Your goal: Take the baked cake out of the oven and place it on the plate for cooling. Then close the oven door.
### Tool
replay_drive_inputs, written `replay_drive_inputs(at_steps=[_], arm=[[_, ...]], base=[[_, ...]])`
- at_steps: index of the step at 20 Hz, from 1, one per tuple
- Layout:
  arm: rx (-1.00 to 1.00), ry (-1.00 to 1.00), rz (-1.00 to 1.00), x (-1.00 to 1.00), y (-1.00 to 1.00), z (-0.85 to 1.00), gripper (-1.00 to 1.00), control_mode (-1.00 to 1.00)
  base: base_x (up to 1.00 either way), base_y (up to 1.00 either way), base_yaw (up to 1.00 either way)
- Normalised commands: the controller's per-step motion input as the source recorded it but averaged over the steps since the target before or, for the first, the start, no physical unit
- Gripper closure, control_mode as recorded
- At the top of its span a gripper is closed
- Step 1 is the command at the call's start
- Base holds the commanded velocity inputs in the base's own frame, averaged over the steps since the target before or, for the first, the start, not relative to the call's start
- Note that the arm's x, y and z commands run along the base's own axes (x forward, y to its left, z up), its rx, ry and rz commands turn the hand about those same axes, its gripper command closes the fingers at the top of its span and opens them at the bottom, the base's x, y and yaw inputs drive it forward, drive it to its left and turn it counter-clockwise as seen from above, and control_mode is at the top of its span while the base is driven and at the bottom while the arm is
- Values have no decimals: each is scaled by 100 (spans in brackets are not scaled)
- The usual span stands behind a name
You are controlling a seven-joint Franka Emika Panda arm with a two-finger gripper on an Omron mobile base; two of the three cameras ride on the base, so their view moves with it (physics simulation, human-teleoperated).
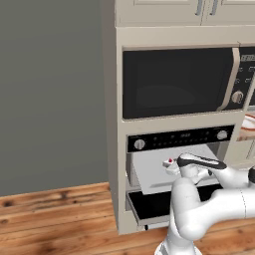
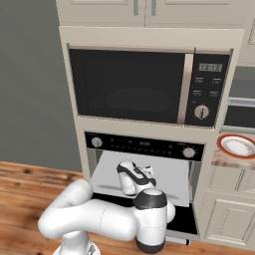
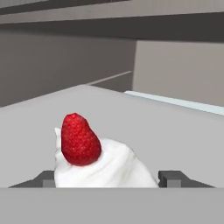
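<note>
Directly above oven (image 2: 144, 145), microwave (image 2: 149, 87); plate (image 2: 238, 146) rightward.

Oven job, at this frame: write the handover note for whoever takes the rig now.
Gripper: jaws apart, one finger on either side of the cake; whether they grip it yet cannot be told.
Cake sits on the grey tray pulled out of the oven.
Oven door is dropped open.
Plate waits bare on the counter to the right of the oven.
Done: door open, arm reached in at the cake.
Left: secure the cake, carry it to the plate, shut the door.
</note>
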Motion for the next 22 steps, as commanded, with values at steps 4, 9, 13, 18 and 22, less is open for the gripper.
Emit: replay_drive_inputs(at_steps=[4,9,13,18,22], arm=[[0,0,0,-31,-1,0,100,-100],[0,0,0,-24,-3,0,100,-100],[0,0,0,-19,-4,0,100,-100],[0,0,0,-2,0,0,100,-100],[0,0,-1,-10,-6,0,100,-100]], base=[[0,0,0],[0,0,0],[0,0,0],[0,0,0],[0,0,0]])
